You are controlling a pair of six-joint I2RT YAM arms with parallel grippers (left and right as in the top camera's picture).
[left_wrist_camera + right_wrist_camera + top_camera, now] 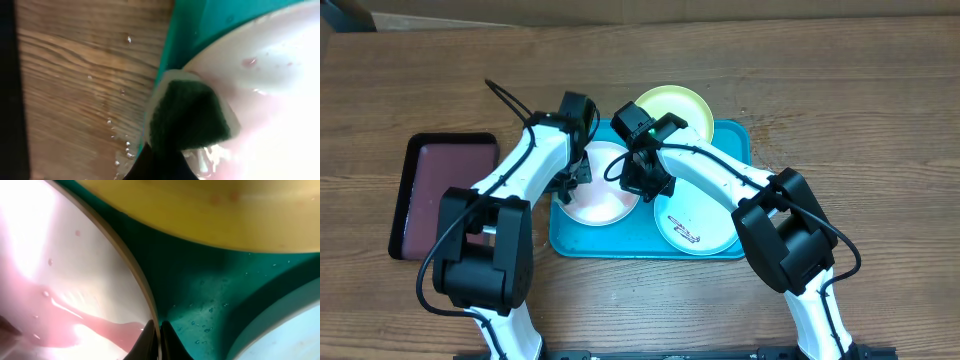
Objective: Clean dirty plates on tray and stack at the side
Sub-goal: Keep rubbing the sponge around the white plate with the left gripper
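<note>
Your left gripper [574, 178] is clamped on a green sponge [187, 117], and it's pressed against the white plate [595, 195] right at its left rim. There's a pinkish wet sheen across the dish. Your right gripper [160, 339] is pinched almost closed on that plate's opposite rim. The white plate sits on the left of the tray [732, 138], and the brown-smeared mint plate [698, 225] is on its right. The yellow plate [670, 106] overhangs the far rim. Water droplets [125, 145] dot the table [75, 90] beside the tray.
</note>
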